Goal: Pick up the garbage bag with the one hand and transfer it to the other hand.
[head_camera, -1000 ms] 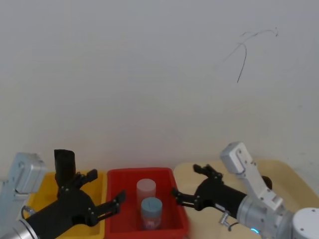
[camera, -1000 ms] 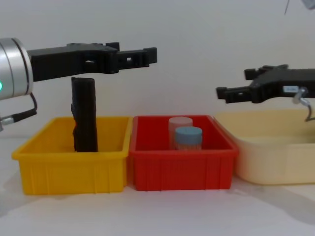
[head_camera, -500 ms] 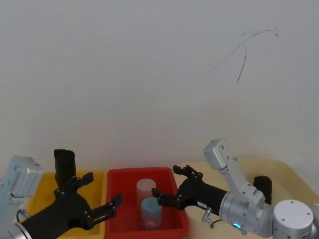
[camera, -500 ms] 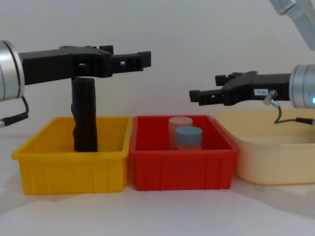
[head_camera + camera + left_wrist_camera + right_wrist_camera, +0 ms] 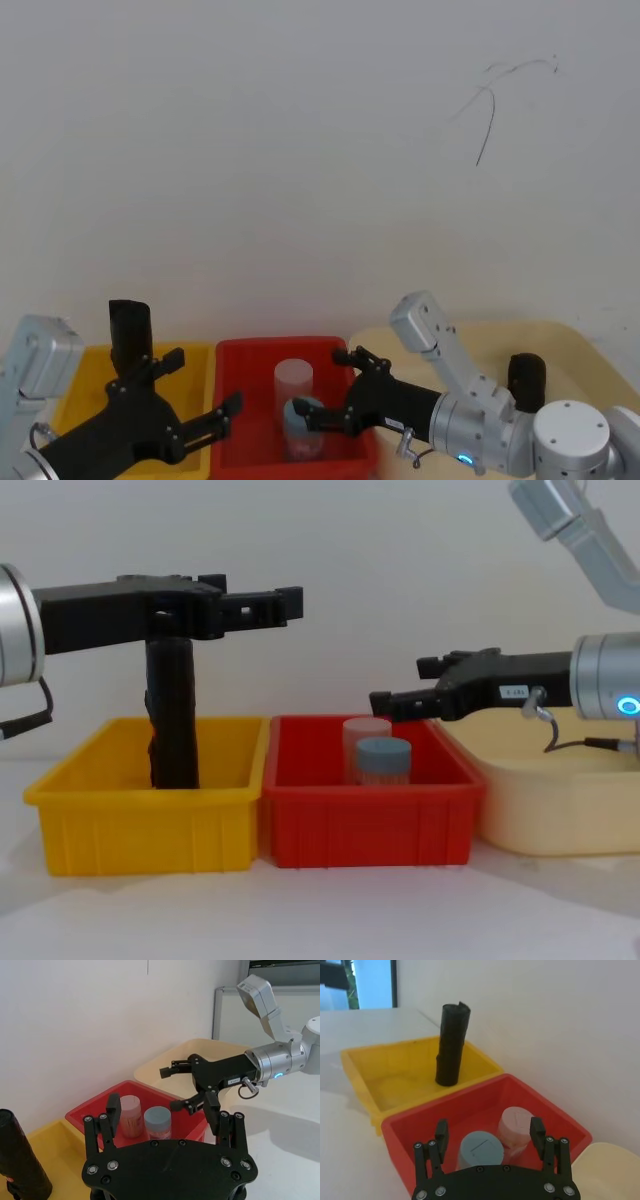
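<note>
The garbage bag (image 5: 172, 715) is a tall black crinkled roll standing upright in the yellow bin (image 5: 140, 830); it also shows as the garbage bag (image 5: 130, 335) and the garbage bag (image 5: 452, 1042). My left gripper (image 5: 285, 604) hovers open at the height of the roll's top, nearer to me and to its right, not touching it. In the head view the left gripper (image 5: 205, 383) sits over the edge between the yellow and red bins. My right gripper (image 5: 400, 685), with a white label, is open and empty over the red bin (image 5: 365, 825).
The red bin holds a pale-lidded jar (image 5: 366, 729) and a blue-lidded jar (image 5: 384, 761), right under the right gripper. A beige basin (image 5: 560, 810) stands to the right, with a slim black roll (image 5: 527, 378) upright in it. A white wall lies close behind.
The right gripper has moved left from over the beige basin to above the red bin and dropped lower. The left gripper has drawn back slightly. The roll has not moved.
</note>
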